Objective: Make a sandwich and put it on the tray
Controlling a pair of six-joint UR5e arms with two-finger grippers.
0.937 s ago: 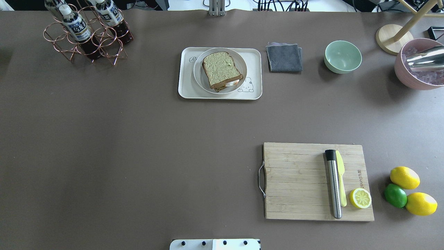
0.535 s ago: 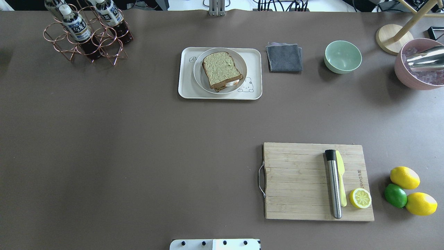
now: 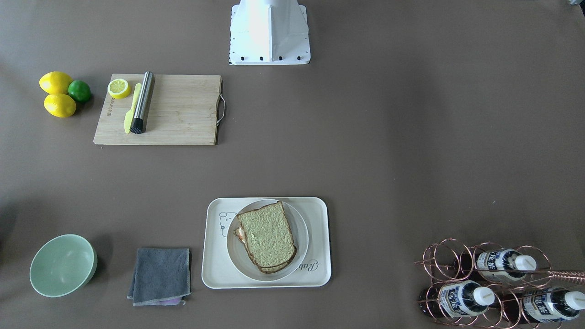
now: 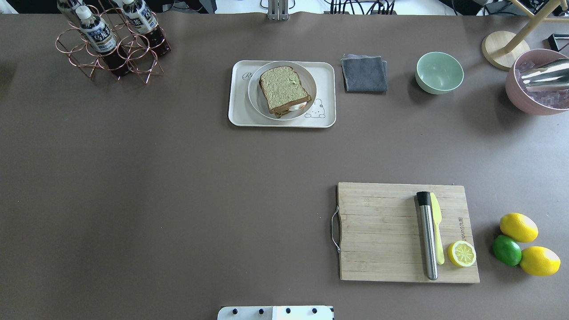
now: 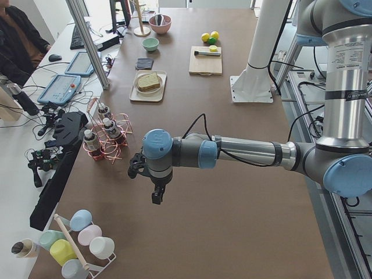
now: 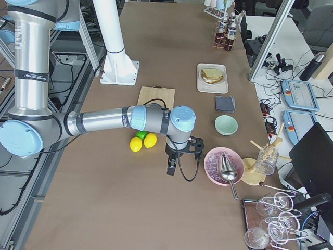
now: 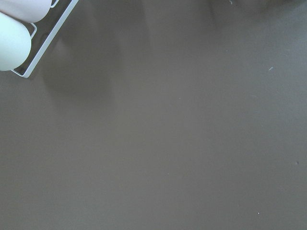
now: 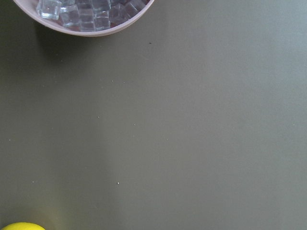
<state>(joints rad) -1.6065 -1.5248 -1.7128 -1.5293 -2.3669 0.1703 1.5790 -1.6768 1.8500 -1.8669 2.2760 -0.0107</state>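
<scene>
The sandwich point(image 4: 284, 89) has two greenish-tan slices with dark crusts, and a bit of fried egg point(image 4: 299, 106) peeks out between them. It lies on a round white plate point(image 4: 256, 101) that stands on the cream tray point(image 4: 238, 113) at the far middle of the table; sandwich point(image 3: 267, 235) and tray point(image 3: 215, 274) also show in the front view. My left gripper point(image 5: 155, 196) hangs over bare table far to the left, near the bottle rack. My right gripper point(image 6: 170, 167) hangs far to the right, beside the pink ice bowl. Both show only in side views; I cannot tell whether they are open or shut.
A wooden cutting board point(image 4: 378, 231) at the near right bears a steel muddler point(image 4: 427, 238), a yellow knife and a lemon half point(image 4: 462, 254). Lemons and a lime point(image 4: 506, 250) lie beside it. A grey cloth point(image 4: 364, 73), green bowl point(image 4: 439, 72), pink ice bowl point(image 4: 529, 95) and bottle rack point(image 4: 111, 44) line the far edge.
</scene>
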